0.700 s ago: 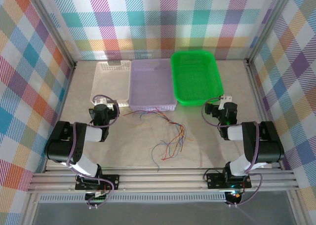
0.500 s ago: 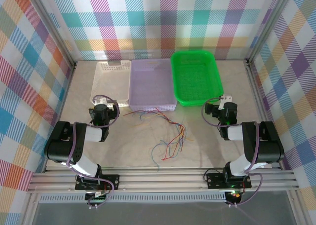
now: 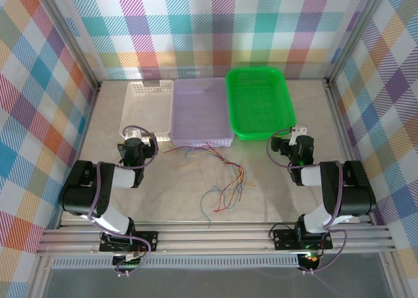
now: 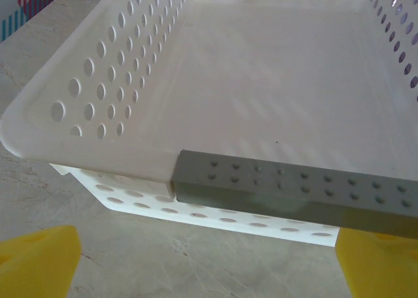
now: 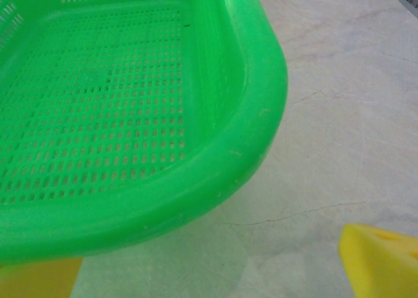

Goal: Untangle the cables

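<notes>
Top external: the cables (image 3: 222,174) are seen bunched on the counter (image 3: 274,193). The left end effector (image 4: 209,272) and right end effector (image 5: 209,272) are held spread.

Table (image 3: 294,200): pale marbled top, spread out in front of me.
Far side: white basket (image 3: 147,108), lilac basket (image 3: 201,112) and green basket (image 3: 260,102), side by side from my left to my right.
Middle: cables (image 3: 225,177), a loose coloured tangle just nearer me than the lilac basket.
</notes>
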`<state>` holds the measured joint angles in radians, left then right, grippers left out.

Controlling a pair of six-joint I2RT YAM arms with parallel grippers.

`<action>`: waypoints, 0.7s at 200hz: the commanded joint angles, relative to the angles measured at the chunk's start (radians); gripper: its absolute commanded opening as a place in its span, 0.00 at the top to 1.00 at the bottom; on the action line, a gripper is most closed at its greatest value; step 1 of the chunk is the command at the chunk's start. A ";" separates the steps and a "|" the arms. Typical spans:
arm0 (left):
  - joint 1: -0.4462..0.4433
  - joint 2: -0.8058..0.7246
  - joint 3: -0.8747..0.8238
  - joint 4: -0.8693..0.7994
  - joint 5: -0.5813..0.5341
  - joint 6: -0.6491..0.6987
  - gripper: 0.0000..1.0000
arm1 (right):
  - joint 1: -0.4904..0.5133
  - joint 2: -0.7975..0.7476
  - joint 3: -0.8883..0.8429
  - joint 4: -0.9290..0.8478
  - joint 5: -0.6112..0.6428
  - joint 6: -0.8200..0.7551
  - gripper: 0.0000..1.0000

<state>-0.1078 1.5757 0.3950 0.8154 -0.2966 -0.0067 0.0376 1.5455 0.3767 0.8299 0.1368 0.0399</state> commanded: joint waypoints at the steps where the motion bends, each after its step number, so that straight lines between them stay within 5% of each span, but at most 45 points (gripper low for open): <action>1: 0.004 -0.014 0.001 0.034 0.005 -0.002 0.00 | -0.006 -0.013 0.014 0.037 -0.009 -0.005 0.00; 68: 0.004 -0.014 0.001 0.034 0.004 -0.001 0.00 | -0.005 -0.022 0.008 0.047 -0.014 -0.007 0.00; 112: 0.004 -0.014 0.001 0.034 0.004 -0.001 0.00 | -0.005 -0.210 0.127 -0.384 -0.029 0.046 0.00; 140: 0.004 -0.013 0.001 0.035 0.004 -0.002 0.00 | 0.005 -0.322 0.050 -0.357 -0.019 0.083 0.00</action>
<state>-0.1078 1.5757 0.3950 0.8154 -0.2966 -0.0067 0.0380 1.3106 0.4618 0.5407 0.1139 0.0669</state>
